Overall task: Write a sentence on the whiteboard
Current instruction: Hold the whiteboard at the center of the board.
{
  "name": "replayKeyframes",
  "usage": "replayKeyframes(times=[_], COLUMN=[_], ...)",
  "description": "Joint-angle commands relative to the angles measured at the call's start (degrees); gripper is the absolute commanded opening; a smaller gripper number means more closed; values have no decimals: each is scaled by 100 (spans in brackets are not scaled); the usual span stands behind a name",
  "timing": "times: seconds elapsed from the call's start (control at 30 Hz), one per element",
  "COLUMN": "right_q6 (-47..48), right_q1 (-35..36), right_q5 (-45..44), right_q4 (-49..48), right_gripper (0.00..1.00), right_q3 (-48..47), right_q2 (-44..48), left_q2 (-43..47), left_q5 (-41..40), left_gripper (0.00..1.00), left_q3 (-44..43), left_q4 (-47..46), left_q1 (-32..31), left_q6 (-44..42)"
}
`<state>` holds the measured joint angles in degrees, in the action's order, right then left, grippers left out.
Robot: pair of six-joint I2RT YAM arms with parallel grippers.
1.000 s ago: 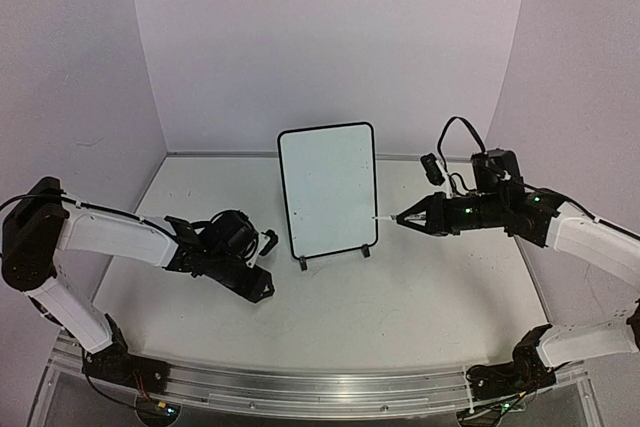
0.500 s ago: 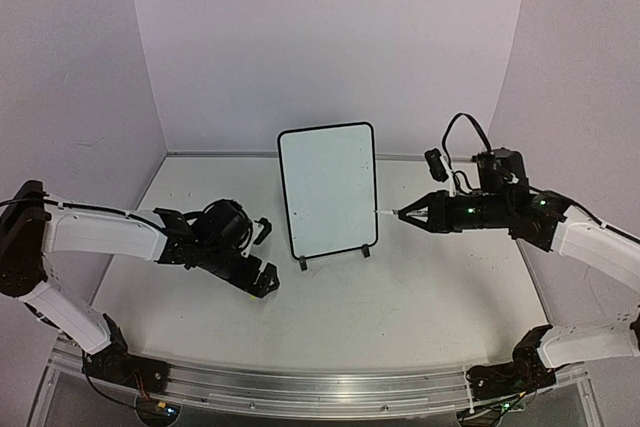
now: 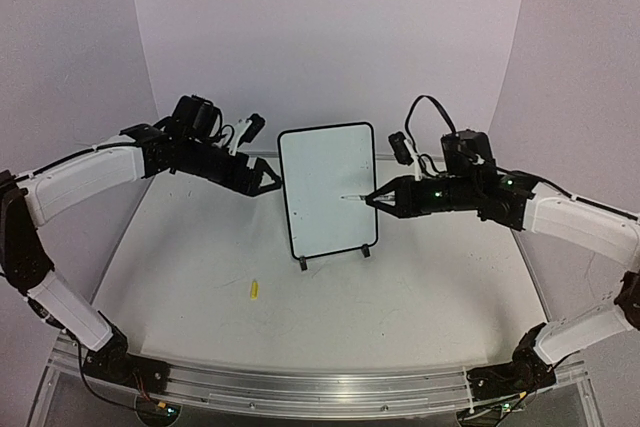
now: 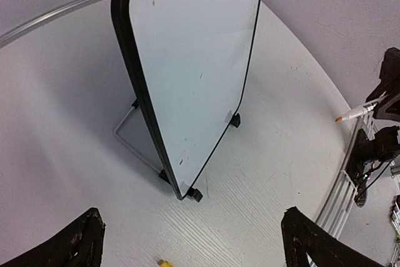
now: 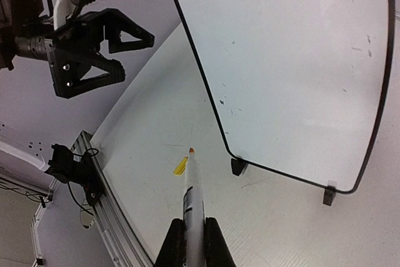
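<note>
From my seat the left fingers [image 3: 268,180] hang just beside the whiteboard's upper left edge, spread wide and holding nothing; they neither touch nor grip the frame. The whiteboard [image 3: 328,192] stands upright at the middle of the counter [image 3: 400,297], its face turned to the arms; I see only a few dark specks on it, and no stroke of the sentence. The right fingers [image 3: 378,199] are clamped shut on the marker [image 5: 192,186], whose bare orange tip points at the board's right half and, in both wrist views, sits apart from the surface.

I judge the writing has not begun: this is the approach to the first stroke. Next I'd ease the tip forward until it just meets the face, then draw it across lightly; the board only leans on a thin wire stand [image 4: 128,132] and two small feet (a hard push could tip it), so bracing the left edge may help.

Lower left lies the yellow cap [image 3: 254,289], well clear of the board; nothing blocks the marker's path.
</note>
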<state>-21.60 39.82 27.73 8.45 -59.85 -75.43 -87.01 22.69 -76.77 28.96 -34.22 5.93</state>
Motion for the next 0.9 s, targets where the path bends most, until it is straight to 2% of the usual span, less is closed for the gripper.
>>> replayKeyframes(times=[0.0, 0.33, 0.63, 0.87], right_q6=[267, 319, 390, 394], right_q1=[166, 175, 175, 175], right_q5=[-249, -237, 71, 207], right_q4=[-331, -362, -353, -352], right_gripper=[0, 0, 0, 0], right_q3=[-821, -2012, -2722, -3019], right_q2=[-547, -1643, -2257, -2597], left_q2=[-469, -1047, -1666, -1871], left_q5=[902, 2131, 2071, 1963], left_gripper=[92, 78, 65, 50], left_q3=[-442, -727, -1299, -1428], left_q4=[-94, -848, -580, -408], left_q1=[294, 740, 732, 729], left_q6=[-385, -576, -985, -1129])
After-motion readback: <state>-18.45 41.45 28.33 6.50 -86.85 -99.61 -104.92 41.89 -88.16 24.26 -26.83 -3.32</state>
